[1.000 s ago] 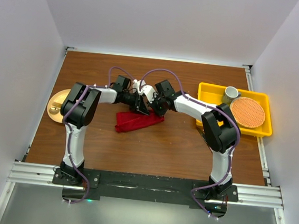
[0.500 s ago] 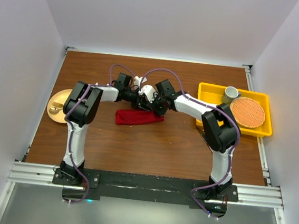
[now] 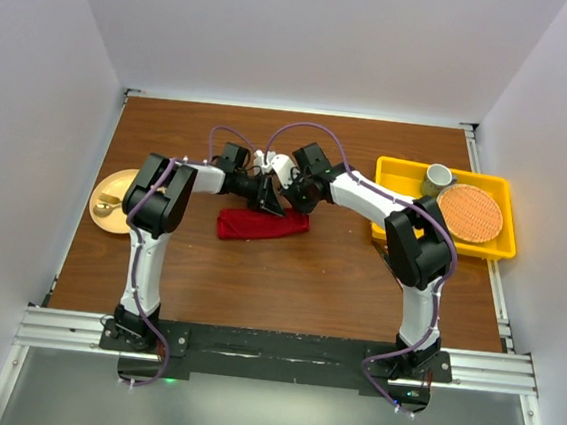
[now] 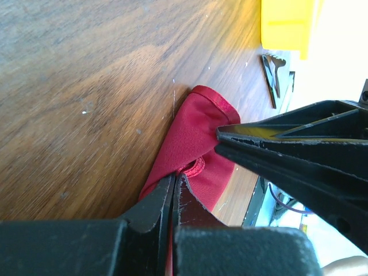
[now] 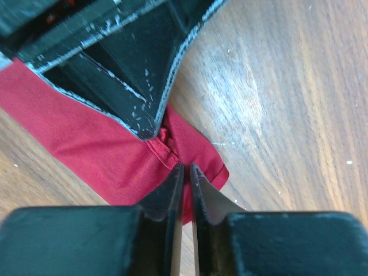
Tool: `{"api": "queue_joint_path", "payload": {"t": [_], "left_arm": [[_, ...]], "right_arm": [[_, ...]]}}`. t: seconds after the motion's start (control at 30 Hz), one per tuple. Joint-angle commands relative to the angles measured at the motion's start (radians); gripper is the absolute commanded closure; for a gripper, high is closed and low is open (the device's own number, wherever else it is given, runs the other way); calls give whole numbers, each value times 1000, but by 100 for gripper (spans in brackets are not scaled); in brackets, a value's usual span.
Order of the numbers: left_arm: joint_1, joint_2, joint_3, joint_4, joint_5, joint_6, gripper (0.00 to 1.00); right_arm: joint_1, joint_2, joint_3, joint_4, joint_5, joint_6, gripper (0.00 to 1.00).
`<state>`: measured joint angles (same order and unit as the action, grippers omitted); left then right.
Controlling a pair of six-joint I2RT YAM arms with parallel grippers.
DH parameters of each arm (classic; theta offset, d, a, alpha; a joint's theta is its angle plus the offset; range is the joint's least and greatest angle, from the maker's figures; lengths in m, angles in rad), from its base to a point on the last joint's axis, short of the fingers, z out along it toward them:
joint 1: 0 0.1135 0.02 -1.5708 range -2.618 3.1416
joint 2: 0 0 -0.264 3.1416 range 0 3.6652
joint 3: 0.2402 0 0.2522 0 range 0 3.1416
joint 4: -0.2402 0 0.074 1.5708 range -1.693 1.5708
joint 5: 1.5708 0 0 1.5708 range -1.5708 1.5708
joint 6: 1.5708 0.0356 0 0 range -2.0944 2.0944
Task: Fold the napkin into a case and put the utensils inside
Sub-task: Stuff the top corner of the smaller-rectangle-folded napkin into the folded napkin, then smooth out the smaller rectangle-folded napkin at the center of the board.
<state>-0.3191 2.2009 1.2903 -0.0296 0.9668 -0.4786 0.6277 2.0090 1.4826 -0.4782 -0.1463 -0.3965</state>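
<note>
Two arms meet over the middle of the table [image 3: 337, 278] in the top external view. The left gripper [image 3: 270, 204] and the right gripper [image 3: 291, 193] point toward each other, tips close together at the far edge of the napkin [image 3: 252, 226]. The napkin lies folded into a narrow deep-red strip, just nearer the arm bases than the two grippers. A yellow tray [image 3: 398, 173] sits at the right side of the table and holds a cup [image 3: 439, 175] and a round orange woven mat [image 3: 469, 212]. A gold plate [image 3: 115, 191] sits at the left edge; what lies on it is too small to identify.

Left wrist view: the left gripper [image 4: 173, 183] has its jaws pressed together, with a raised loop of the napkin's hem pinched at the tips. The napkin [image 4: 195, 135] lies flat on the wood beyond the pinch. The right gripper [image 4: 218, 141] enters from the right, its tip at the cloth just beside the pinched hem.

Right wrist view: the right gripper [image 5: 186, 170] has its jaws parted by a narrow slit, with nothing visible between them. The tips hang over the napkin [image 5: 86, 144] near its end, at a small bunched fold of hem. The left gripper [image 5: 150, 133] comes in from the top, its tip on the same fold.
</note>
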Motion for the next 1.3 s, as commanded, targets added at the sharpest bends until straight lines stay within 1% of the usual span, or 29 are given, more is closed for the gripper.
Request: {"api": "queue_joint_path", "payload": {"t": [0.0, 0.07, 0.1, 0.2, 0.23, 0.33, 0.47, 0.53, 0.6, 0.73, 0.93, 0.97, 1.03, 1.2, 1.27], "left_arm": [[12, 42, -28, -89, -82, 74, 100], [12, 42, -26, -95, -82, 80, 100], [14, 43, -22, -98, -83, 81, 100], [15, 46, -20, -104, -85, 87, 100], [15, 46, -20, -107, -86, 87, 100], [15, 46, -20, -101, -85, 86, 100], [15, 45, -25, -95, -86, 83, 100], [15, 46, -28, -89, -86, 80, 100], [15, 48, -29, -87, -85, 77, 100], [15, 49, -26, -85, -85, 74, 100], [17, 49, -23, -87, -86, 74, 100], [17, 49, -23, -87, -82, 75, 100], [17, 51, -23, -87, -82, 74, 100], [20, 56, -17, -89, -80, 74, 100], [21, 56, -14, -89, -80, 74, 100]], "right_arm": [[1, -32, 36, -33, 51, 2, 92], [1, -23, 53, -53, 56, -8, 89], [1, -19, 56, -56, 59, -10, 84], [0, -24, 59, -66, 53, -13, 78], [0, -32, 53, -66, 50, -12, 71], [1, -55, 45, -63, 40, 1, 62], [1, -58, 53, -72, 4, 7, 60], [4, -52, 48, -76, -1, -7, 58], [7, -46, 19, -44, 10, -19, 54], [12, -20, 2, -5, 31, -48, 53], [21, 13, -25, 47, 65, -77, 59], [21, 14, -30, 55, 76, -77, 62], [21, 19, -38, 70, 91, -76, 71], [29, 17, -68, 118, 106, -62, 80], [32, 14, -76, 130, 123, -58, 93]]}}
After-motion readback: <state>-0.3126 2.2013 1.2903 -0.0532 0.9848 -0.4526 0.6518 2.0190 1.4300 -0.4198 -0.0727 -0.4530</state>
